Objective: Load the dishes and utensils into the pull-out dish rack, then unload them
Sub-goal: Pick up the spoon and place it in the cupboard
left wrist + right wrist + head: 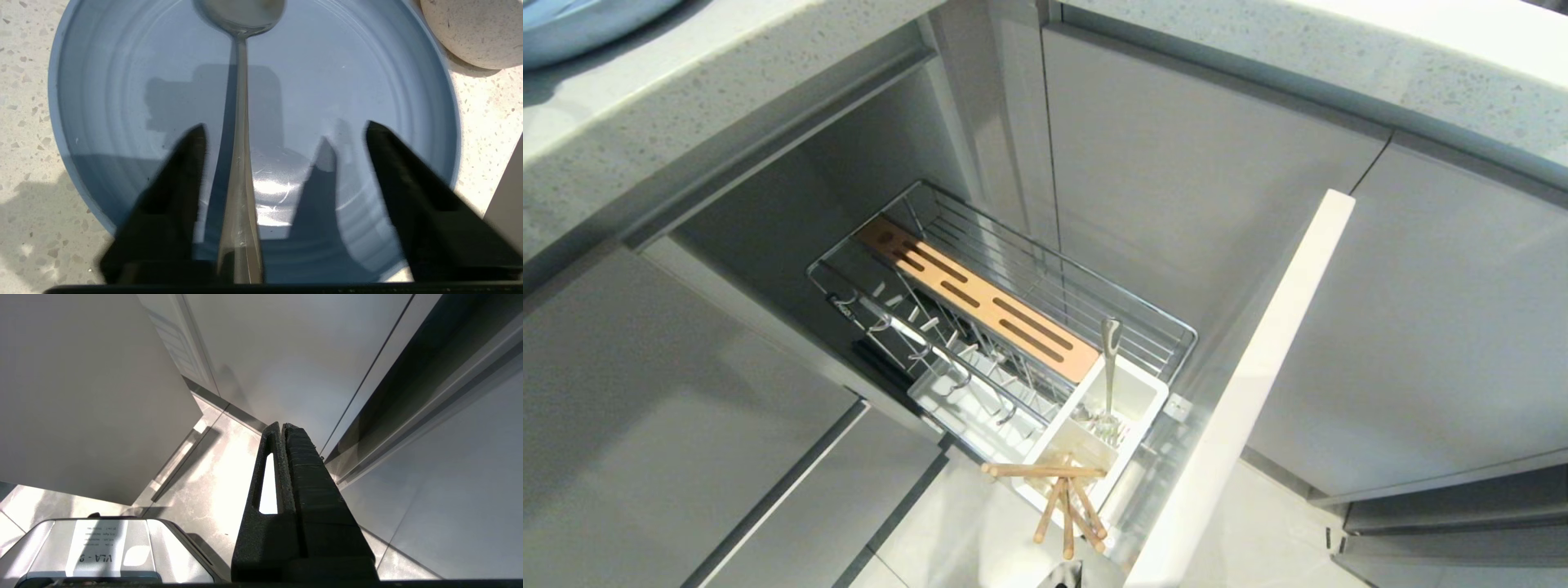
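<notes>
A light-blue plate (367, 73) lies on the speckled countertop, and its edge also shows in the head view as the plate (572, 24) at the far left. A silver spoon (241, 122) rests on it. My left gripper (284, 126) hovers open over the plate, its fingers on either side of the spoon's handle, one finger close beside it. A cream bowl (478, 32) stands next to the plate. The pull-out dish rack (1094, 286) stands open below the counter. Wooden chopsticks (1066, 498) and a silver utensil (1109, 359) stand in its white caddy (1135, 396). My right gripper (282, 425) is shut and empty, parked well above the floor.
The rack's pale front panel (1258, 384) juts out to the right of the caddy. A slotted wooden strip (980, 306) runs along the basket. Grey cabinet fronts flank the opening under the countertop (645, 122). The robot's base (102, 547) sits beside the right gripper.
</notes>
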`<state>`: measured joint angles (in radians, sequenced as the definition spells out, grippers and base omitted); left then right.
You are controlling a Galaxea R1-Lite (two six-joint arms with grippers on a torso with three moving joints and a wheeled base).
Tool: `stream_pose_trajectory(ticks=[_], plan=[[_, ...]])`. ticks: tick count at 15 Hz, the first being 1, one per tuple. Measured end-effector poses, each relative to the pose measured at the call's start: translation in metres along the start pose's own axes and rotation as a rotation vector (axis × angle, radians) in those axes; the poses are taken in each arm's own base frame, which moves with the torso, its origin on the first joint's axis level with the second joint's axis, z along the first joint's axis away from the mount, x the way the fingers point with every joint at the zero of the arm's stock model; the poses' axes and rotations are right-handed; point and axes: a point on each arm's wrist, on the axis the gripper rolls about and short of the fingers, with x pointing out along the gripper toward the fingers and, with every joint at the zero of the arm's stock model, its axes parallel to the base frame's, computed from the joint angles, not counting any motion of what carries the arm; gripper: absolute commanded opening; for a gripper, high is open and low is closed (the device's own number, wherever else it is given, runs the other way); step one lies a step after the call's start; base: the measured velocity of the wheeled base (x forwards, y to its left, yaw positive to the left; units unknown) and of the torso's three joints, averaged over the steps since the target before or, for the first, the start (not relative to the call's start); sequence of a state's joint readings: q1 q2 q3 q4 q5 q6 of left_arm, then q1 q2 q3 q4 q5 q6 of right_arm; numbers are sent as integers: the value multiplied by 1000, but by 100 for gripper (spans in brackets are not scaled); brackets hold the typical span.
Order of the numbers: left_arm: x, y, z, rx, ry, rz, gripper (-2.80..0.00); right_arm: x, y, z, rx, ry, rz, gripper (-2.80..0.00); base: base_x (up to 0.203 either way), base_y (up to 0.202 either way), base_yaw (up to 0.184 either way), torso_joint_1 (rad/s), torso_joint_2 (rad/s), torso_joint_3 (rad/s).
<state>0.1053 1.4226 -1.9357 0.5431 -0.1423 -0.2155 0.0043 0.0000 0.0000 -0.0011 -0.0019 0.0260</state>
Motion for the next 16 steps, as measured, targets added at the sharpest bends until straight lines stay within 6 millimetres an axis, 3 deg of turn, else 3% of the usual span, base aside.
stream_pose_trajectory(ticks=[11, 16], plan=[[-3, 0, 1, 4, -9, 6, -280, 0, 0, 0, 0, 0, 0, -280, 0, 0, 0, 0, 0, 0], [-23, -6, 11, 10, -96, -15, -280, 0, 0, 0, 0, 0, 0, -280, 0, 0, 0, 0, 0, 0]])
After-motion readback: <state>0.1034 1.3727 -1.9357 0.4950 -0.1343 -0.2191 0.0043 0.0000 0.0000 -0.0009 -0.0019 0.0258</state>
